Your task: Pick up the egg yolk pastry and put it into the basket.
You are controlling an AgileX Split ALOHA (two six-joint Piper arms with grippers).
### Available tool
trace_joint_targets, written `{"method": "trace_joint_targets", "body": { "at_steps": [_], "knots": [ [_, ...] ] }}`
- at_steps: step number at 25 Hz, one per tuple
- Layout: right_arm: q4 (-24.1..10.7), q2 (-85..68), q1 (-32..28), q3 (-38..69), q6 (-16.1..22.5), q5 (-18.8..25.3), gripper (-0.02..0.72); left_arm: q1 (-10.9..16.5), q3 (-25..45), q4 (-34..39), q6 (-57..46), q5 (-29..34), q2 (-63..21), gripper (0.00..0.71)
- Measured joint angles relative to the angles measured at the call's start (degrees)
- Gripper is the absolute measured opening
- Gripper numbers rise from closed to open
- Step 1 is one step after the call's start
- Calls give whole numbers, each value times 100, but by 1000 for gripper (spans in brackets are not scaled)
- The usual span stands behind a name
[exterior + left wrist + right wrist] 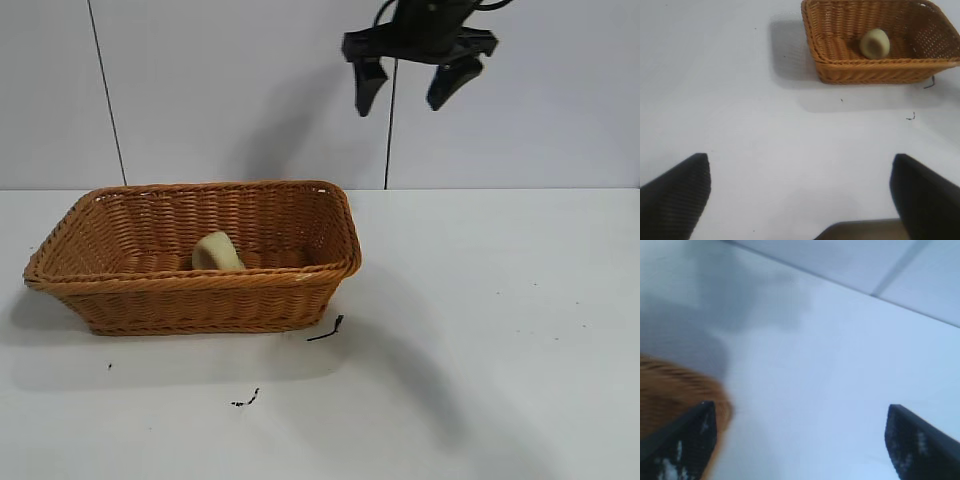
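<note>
The pale yellow-green egg yolk pastry (216, 251) lies inside the orange-brown wicker basket (120, 300) on the table's left half. Both also show in the left wrist view, the pastry (875, 43) within the basket (865, 72). My right gripper (410, 92) hangs high above the table, to the right of the basket, open and empty. In its wrist view its fingers stand wide apart (800, 435) and a blurred corner of the basket (670, 395) shows. My left gripper (800, 185) is open and empty over bare table, well away from the basket; it is out of the exterior view.
Two small dark scraps lie on the white table in front of the basket, one (326, 330) by its right corner and one (246, 399) nearer the front. A white wall stands behind the table.
</note>
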Motion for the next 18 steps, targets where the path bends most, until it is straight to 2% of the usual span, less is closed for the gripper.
{"method": "trace_joint_targets", "body": {
  "at_steps": [5,9,13,18],
  "knots": [
    [43,0,-694,0,-61,273,634,0,0,0,0,0,0,695],
    [43,-42,-1029,78,-61,279,634,0,0,0,0,0,0,695],
    [43,-367,-1120,541,-135,279,634,0,0,0,0,0,0,695],
    [106,-1247,-1114,1801,-150,273,634,0,0,0,0,0,0,695]
  ]
}}
